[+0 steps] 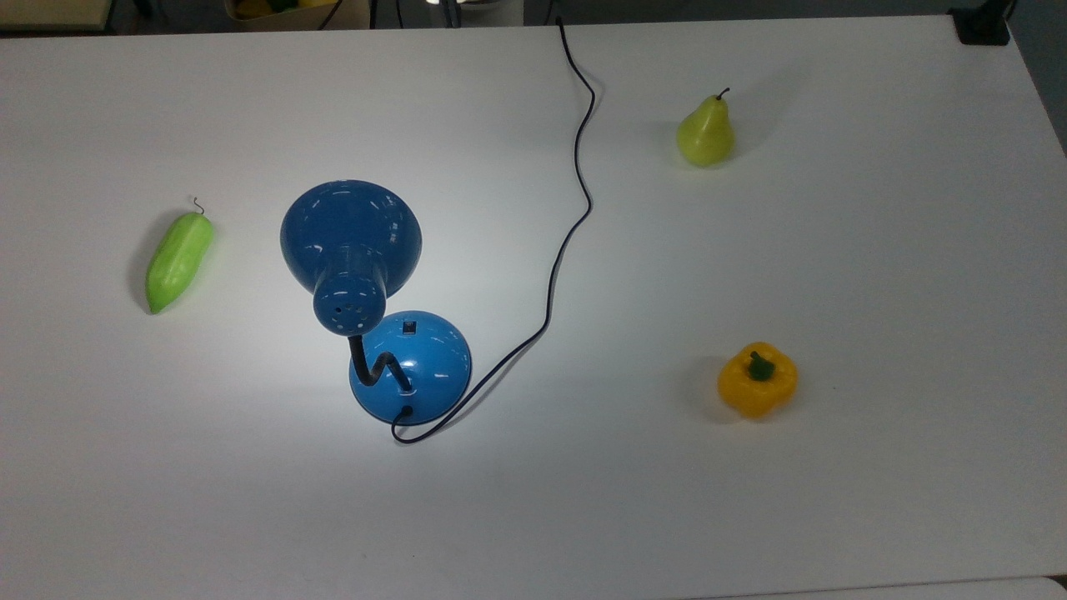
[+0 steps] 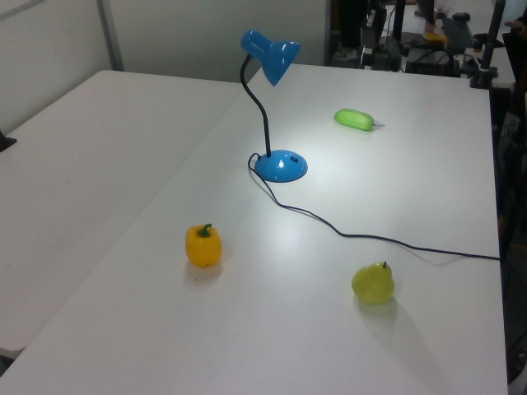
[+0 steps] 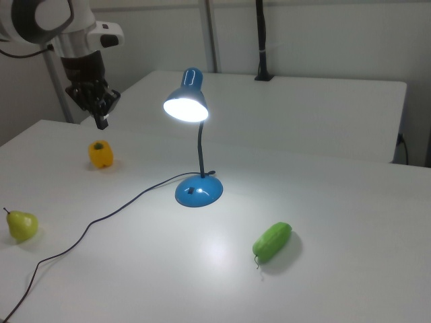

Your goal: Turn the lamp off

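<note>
Lamp (image 3: 192, 145) is lit, standing mid-surface (image 1: 875, 267); the shade (image 3: 185, 104) glows in the right view and throws a bright pool onto the white top around the base (image 3: 198, 191). In the top view the shade leans over toward the top view's left, above and just left of the domed base (image 1: 413, 367), and the small black switch (image 1: 408, 327) sits on the far edge of the dome, just beside the shade's back end. Cord (image 1: 575, 192) runs off the base to the top view's right, then away to the far edge.

The gripper (image 3: 100, 108) hangs high at the right view's far left, well apart from the lamp, above the yellow pepper (image 3: 100, 154). Jaws look drawn together with nothing in them (they seem to narrow to a single tip, so that is my read).

Step in hand, by my judgement: the approach, nothing touched yet. To do it well, come in over the base from the open side away from the neck (image 3: 199, 151), keep the jaws pinched so one tip makes the poke, drop straight onto the switch and press down rather than sideways, since a light base may skid. Stay clear of the cord loop, the pear (image 3: 21, 225) and the green cucumber-like fruit (image 3: 272, 241).
</note>
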### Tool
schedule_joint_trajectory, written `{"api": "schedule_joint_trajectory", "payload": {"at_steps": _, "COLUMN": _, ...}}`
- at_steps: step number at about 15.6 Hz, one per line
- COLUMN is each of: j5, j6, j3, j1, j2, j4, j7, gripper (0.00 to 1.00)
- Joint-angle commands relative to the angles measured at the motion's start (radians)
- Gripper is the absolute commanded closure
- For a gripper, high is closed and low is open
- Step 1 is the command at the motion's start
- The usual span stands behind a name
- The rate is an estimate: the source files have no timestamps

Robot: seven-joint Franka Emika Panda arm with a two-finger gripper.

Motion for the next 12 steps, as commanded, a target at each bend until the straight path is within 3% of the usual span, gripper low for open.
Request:
{"api": "schedule_joint_trajectory", "payload": {"at_steps": 1, "j5": 0.016, "j6": -0.01, "j3": -0.006, "j1": 0.011, "j2": -0.025, "j4": -0.049, "j7": -0.027, "gripper": 1.0}}
{"api": "schedule_joint_trajectory", "payload": {"at_steps": 12, "j5": -0.005, "j6": 0.026, "j3": -0.006, "j1": 0.006, "j2": -0.016, "j4": -0.169, "j7": -0.143, "gripper": 1.0}}
